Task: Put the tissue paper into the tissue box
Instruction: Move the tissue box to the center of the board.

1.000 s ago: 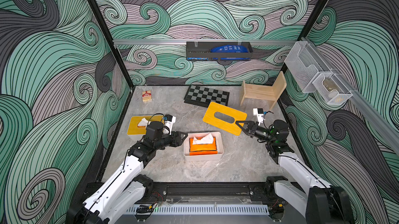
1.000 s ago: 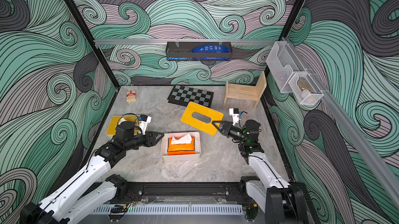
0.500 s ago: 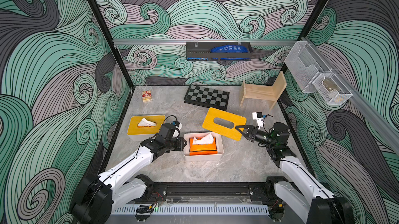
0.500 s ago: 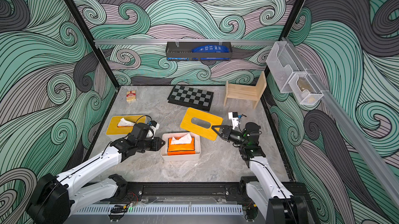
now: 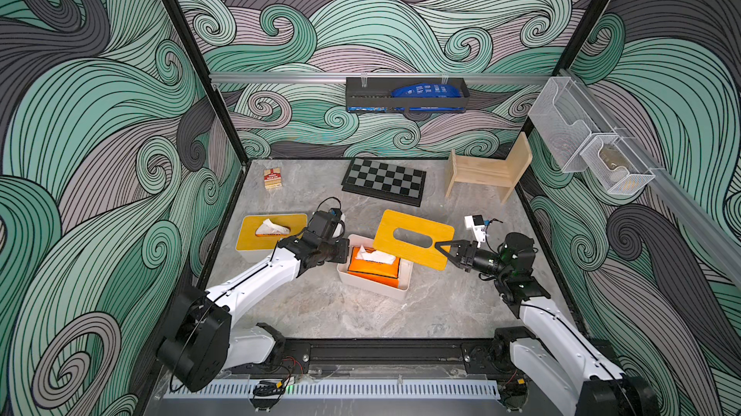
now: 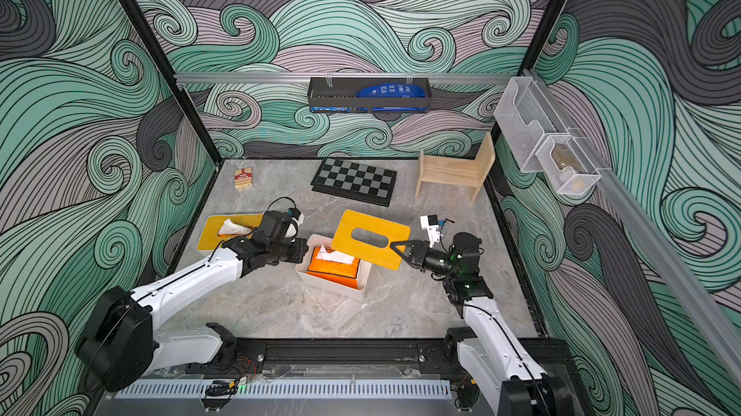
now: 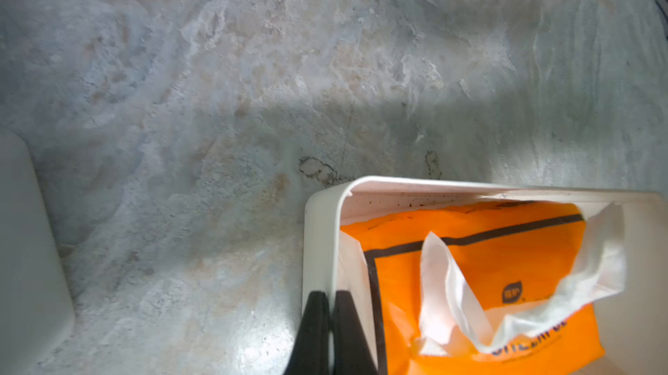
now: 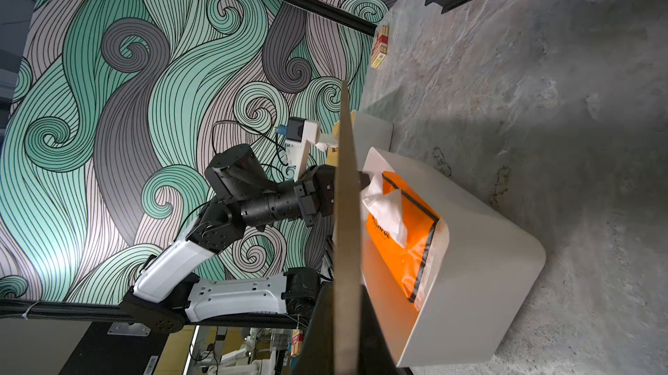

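- Left gripper (image 7: pixel 328 299): the left wrist view showed the jaws pinched almost together on the thin white end wall of the tissue box (image 7: pixel 320 217), one finger inside and one outside. We judged this a steadying hold.
- The tissue pack (image 7: pixel 488 246), in orange film, lay inside the open tissue box at mid-table. It was well down, but we could not tell whether it sat flat on the bottom.
- Handling, our judgement: the pack is light and soft, the film is slick and crinkles, and it would buckle under a hard squeeze. A pinch across a short end or a film seam looked best. The white sheet (image 7: pixel 452 283) standing up from it is flimsy and would tear or pull out, so it is no place to grip.
- Right gripper (image 5: pixel 441 249): closed on the edge of the yellow slotted lid (image 5: pixel 389 229), held tilted above the far end of the box. The lid is stiff and thin; an edge grip suits it.
- Hidden: in both top views the lid covered the far right corner of the box. The right wrist view gave the lid edge-on. The print on the pack was unreadable.
- Farther left: a second box (image 5: pixel 248 235) with its lid on and tissue showing. We could not tell whether it came through the slot.
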Controlling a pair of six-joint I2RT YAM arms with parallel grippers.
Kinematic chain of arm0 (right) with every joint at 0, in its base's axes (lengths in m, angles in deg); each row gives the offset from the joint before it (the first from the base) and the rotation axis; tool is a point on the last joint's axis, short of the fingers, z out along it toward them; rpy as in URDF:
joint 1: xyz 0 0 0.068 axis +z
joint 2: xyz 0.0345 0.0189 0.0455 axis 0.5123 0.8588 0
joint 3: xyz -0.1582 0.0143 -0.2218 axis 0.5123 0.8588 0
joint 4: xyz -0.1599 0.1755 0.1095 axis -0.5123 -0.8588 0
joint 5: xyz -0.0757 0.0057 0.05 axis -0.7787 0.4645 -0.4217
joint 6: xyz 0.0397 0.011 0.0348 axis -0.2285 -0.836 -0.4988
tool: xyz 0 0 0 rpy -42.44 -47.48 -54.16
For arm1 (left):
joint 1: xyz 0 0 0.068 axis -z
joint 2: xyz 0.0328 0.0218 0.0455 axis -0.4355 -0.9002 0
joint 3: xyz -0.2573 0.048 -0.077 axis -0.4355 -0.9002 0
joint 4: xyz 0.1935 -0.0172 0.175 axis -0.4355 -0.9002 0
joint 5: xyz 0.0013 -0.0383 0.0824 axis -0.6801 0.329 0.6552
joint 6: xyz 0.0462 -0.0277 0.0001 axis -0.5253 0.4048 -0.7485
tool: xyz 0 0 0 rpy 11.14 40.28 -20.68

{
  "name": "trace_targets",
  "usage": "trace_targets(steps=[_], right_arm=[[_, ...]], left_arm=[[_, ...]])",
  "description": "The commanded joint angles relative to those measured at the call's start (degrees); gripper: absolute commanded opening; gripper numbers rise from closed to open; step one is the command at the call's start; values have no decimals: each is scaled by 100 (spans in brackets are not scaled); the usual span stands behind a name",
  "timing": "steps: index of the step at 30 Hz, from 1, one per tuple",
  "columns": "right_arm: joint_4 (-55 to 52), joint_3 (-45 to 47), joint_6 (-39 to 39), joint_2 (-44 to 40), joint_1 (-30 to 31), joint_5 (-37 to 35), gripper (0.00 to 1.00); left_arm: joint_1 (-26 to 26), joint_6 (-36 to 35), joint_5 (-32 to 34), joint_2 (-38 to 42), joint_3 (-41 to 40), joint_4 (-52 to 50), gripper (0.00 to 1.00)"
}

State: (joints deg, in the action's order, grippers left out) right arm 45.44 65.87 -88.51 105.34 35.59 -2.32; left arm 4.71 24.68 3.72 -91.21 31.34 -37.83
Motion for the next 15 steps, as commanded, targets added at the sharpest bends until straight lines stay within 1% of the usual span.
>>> trace_targets(steps=[1,5,8,10,15], right_arm=[[89,32,-193,-218,159,-21,0],[329,112,-503,-240,424,-134,0],[1042,305,-1003,-142,682,-208,0],[1274,369,-1146,-17,834,-260,0],[1542,439,-1243,221,1120,-501,0]], left_arm=[[12,-317,258,-150,466,-82,1],[13,-510,546,-300,709,-160,2],[10,-596,755,-381,783,-165,6],[10,-659,803,-424,816,-169,10],[-2,-728,829,-430,847,-189,26]])
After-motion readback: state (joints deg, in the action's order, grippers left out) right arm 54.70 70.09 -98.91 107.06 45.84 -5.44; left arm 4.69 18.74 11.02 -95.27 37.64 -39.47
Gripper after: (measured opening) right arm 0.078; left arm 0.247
